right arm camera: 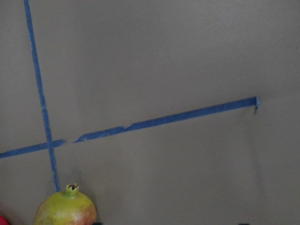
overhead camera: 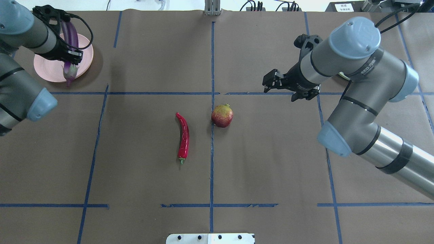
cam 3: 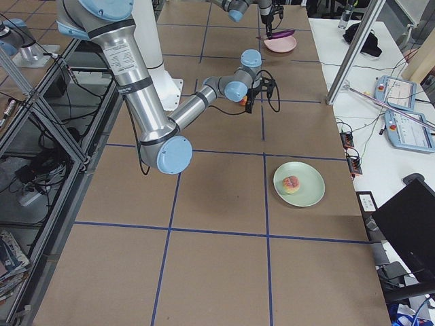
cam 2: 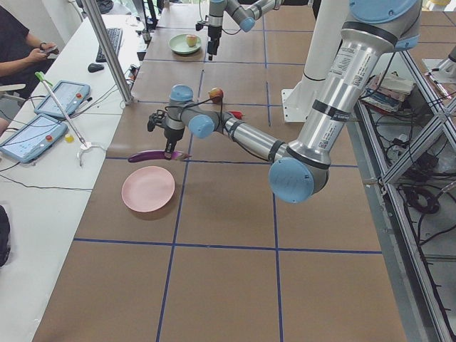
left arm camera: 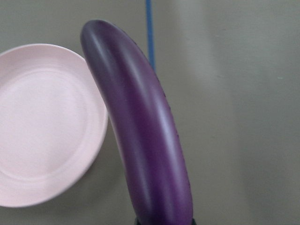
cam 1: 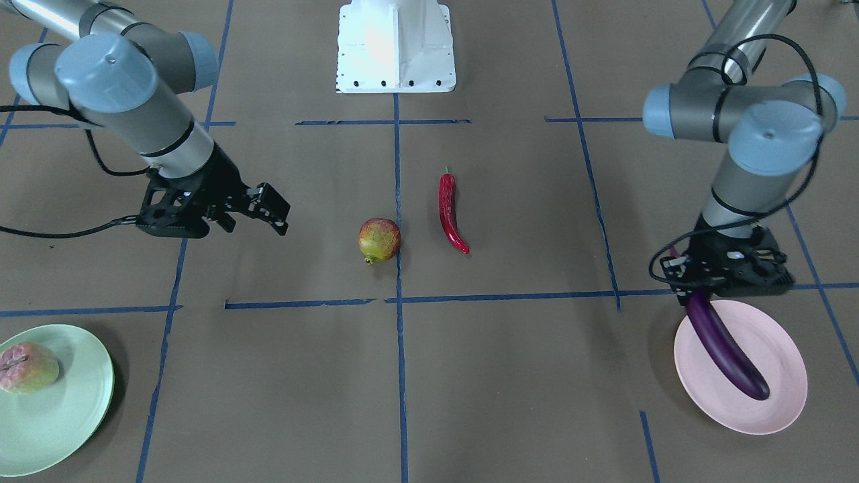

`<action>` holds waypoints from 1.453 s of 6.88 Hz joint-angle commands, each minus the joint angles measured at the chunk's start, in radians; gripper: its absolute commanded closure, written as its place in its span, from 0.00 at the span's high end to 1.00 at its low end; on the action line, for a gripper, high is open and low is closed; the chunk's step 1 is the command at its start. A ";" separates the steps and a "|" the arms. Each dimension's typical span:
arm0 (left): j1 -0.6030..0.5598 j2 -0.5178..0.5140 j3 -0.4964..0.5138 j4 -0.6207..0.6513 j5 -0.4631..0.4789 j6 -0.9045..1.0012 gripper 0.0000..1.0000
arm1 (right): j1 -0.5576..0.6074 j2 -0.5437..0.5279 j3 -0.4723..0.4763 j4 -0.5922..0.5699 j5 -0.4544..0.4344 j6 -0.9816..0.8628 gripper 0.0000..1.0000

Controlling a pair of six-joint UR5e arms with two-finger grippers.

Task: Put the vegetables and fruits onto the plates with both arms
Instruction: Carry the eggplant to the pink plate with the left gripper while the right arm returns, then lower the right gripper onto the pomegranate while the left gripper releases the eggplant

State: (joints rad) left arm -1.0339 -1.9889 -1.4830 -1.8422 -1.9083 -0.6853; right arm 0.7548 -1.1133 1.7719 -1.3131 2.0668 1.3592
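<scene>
Two arms are in service over the worktop (cam 1: 510,376), and by assessment one item of four is delivered, one is in delivery and two are outstanding. Left arm (cam 1: 745,168): the left tool (cam 1: 721,278) is closed on the eggplant (cam 1: 728,352) near its whitish end, and the purple body extends outward from the jaws. The side and wrist views show the eggplant carried clear of the surface, at the edge of the pink plate (cam 1: 772,349) and not resting in it; release has not occurred. Right arm (cam 1: 141,127): the right tool (cam 1: 251,218) has its jaws spread wide and holds nothing. It hangs above bare worktop between the green plate (cam 1: 80,416) and the centre of the work area, and its wrist camera catches the pomegranate-like fruit (cam 1: 379,239) at the lower frame edge. The green plate carries the peach-like fruit (cam 1: 27,367); this item is judged complete. The pomegranate-like fruit sits on the worktop at the centre tape line, untouched. The chili pepper (cam 1: 451,215) lies just beside it across that line, also untouched. Outstanding work, by assessment: lower and release the eggplant, then transfer the pomegranate-like fruit and the chili pepper.
</scene>
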 commanded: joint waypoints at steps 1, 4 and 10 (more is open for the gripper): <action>-0.078 -0.062 0.195 -0.047 -0.044 0.121 0.18 | -0.099 0.018 0.017 0.000 -0.106 0.081 1.00; -0.077 -0.151 0.381 -0.112 -0.044 0.121 0.55 | -0.152 0.049 0.015 0.000 -0.132 0.147 1.00; -0.219 -0.136 0.402 -0.209 -0.359 0.121 1.00 | -0.230 0.134 -0.047 -0.008 -0.279 0.229 1.00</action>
State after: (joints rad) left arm -1.1909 -2.1458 -1.0579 -2.0509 -2.1310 -0.5701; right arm 0.5373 -1.0238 1.7643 -1.3160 1.8234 1.5450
